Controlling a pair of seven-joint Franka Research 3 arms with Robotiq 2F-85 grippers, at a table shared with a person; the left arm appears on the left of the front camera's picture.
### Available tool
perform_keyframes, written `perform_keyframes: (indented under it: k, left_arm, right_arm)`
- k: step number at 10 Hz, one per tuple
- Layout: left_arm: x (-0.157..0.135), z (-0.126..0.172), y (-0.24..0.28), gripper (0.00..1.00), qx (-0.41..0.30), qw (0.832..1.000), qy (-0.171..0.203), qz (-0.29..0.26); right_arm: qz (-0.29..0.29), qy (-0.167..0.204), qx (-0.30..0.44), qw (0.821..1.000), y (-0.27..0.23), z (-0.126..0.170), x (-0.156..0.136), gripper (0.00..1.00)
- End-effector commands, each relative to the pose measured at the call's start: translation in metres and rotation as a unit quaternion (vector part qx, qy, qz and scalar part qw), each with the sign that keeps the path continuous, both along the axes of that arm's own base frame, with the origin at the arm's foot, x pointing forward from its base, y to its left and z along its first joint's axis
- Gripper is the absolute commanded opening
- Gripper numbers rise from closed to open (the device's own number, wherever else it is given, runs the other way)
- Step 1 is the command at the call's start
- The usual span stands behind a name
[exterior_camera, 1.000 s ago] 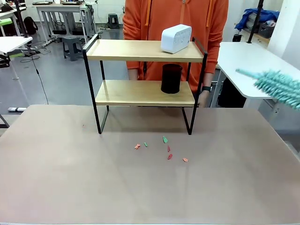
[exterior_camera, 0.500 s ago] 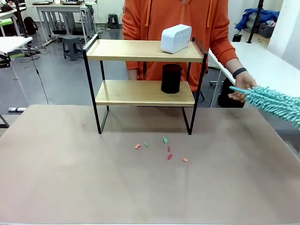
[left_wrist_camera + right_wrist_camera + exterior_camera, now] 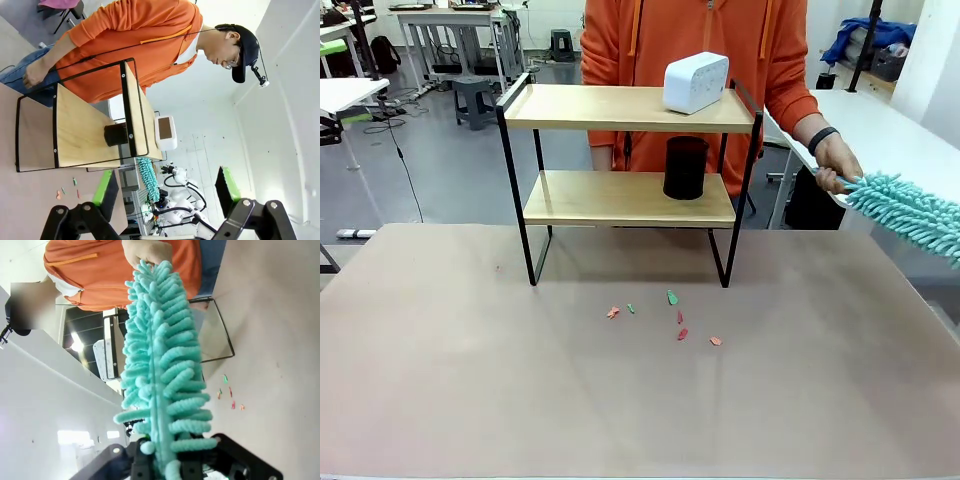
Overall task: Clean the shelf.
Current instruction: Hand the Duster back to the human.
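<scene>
Right gripper (image 3: 165, 467): at the bottom edge of the right wrist view, jaws closed on the base of a teal chenille duster (image 3: 162, 375), which runs up the picture away from the wrist. In the front view the duster (image 3: 908, 212) enters from the right edge, head pointing toward the table's far right corner, held above the brown tabletop (image 3: 620, 400).

Person's hand (image 3: 837, 160): arm in an orange sleeve, black band at the wrist, reaching out to the duster's tip; fingers touching or closed around the thin end. In the right wrist view the same hand (image 3: 145, 252) sits at the far tip of the duster.

Left gripper (image 3: 165, 192): jaws standing wide apart, green pads visible, nothing between them; raised off the table, looking toward the shelf from the side.

The shelf (image 3: 630, 185): stands upright on the far half of the tabletop, roughly centred, well to the left of the duster and the person's hand, not touched by either. Two light wooden boards in a thin black metal frame on four legs. White box-shaped device (image 3: 696, 82) on the right part of the top board; black cylindrical cup (image 3: 686, 167) on the right part of the lower board.

Small red, orange and green scraps (image 3: 672, 318) lie scattered on the tabletop just in front of the shelf
</scene>
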State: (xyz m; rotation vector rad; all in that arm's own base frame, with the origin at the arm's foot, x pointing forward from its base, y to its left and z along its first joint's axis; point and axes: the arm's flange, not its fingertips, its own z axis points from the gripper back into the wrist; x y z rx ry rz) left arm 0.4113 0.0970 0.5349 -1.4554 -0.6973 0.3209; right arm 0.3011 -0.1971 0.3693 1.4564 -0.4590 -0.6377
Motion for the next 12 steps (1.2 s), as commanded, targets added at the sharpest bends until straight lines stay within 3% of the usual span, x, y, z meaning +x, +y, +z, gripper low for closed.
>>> perform_keyframes:
  k: [1, 2, 3, 4, 5, 6, 7, 11, 12]
  left_arm:
    - [-0.001, 0.002, -0.001, 1.0, 0.0, 1.0, -0.001, -0.005]
    - [-0.001, 0.002, -0.001, 1.0, 0.0, 1.0, -0.001, -0.005]
    - [-0.001, 0.002, -0.001, 1.0, 0.0, 1.0, -0.001, -0.005]
    - [-0.001, 0.002, -0.001, 1.0, 0.0, 1.0, -0.001, -0.005]
    - [-0.001, 0.002, -0.001, 1.0, 0.0, 1.0, -0.001, -0.005]
    - [-0.001, 0.002, -0.001, 1.0, 0.0, 1.0, -0.001, -0.005]
    - [-0.001, 0.002, -0.001, 1.0, 0.0, 1.0, -0.001, -0.005]
    - [0.0, 0.0, 0.0, 1.0, 0.0, 1.0, 0.0, 0.0]
    - [-0.006, 0.013, -0.01, 1.0, 0.005, 0.998, -0.001, -0.057]
  right_arm:
    - [0.001, -0.006, 0.001, 1.0, 0.0, 0.004, -0.002, 0.0]
    - [0.0, 0.0, 0.0, 1.0, 0.0, 0.0, 0.0, 0.18]
    - [0.009, -0.004, -0.001, 1.0, 0.002, 0.001, 0.0, 0.73]
    - [0.013, -0.007, -0.003, 1.0, 0.004, 0.002, 0.002, 0.73]
    - [0.016, -0.009, -0.002, 1.0, 0.006, 0.003, 0.003, 1.0]
    - [0.02, -0.01, -0.003, 1.0, 0.007, 0.003, 0.004, 0.77]
    - [0.023, -0.01, -0.003, 1.0, 0.008, 0.004, 0.004, 1.0]
    - [0.048, -0.024, -0.017, 0.998, 0.018, 0.017, 0.008, 1.0]
    - [0.064, -0.033, -0.023, 0.997, 0.03, 0.023, 0.011, 1.0]
